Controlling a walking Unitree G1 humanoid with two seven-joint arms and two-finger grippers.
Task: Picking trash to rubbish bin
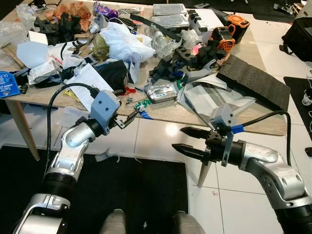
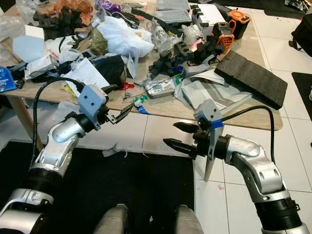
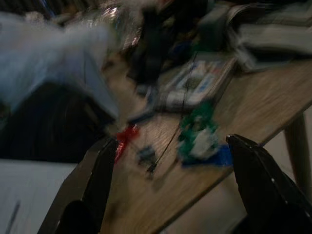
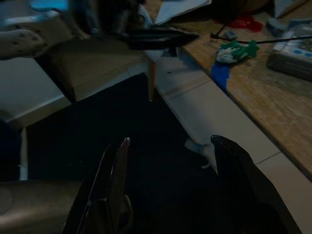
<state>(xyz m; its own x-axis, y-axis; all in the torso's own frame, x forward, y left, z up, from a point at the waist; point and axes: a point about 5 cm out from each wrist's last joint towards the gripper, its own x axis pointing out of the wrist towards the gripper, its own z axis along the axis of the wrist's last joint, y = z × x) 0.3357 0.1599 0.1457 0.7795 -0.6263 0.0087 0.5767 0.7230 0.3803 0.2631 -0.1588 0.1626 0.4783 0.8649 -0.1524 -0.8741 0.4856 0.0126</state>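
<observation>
A wooden surface (image 1: 170,114) heaped with clutter fills the upper half of the left eye view: a white plastic bag (image 1: 122,41) near the top centre, black foam pieces (image 1: 58,27) at upper left, a slab of dark foam (image 1: 253,80) at right, an orange and black tool (image 1: 229,29) at upper right, and papers (image 1: 90,80) at centre left. At the near edge of the surface, centre of the frame, lies a small crumpled green and white wrapper (image 1: 142,104) on a blue scrap, beside a small clear packet (image 1: 162,91). The left end effector (image 1: 127,119), at centre left, reaches toward that wrapper with its fingers spread wide and nothing between them; in the left wrist view the wrapper (image 3: 199,136) sits between the two fingers but farther off, not yet touched. The right end effector (image 1: 187,140), at lower centre right, hovers over the white floor tiles (image 1: 161,136) below the surface edge, fingers also wide apart and empty. A pale scrap (image 1: 105,156) lies on the floor by a black mat (image 1: 136,195). The task looks barely begun: the trash remains on the surface and floor, nothing is grasped.
</observation>
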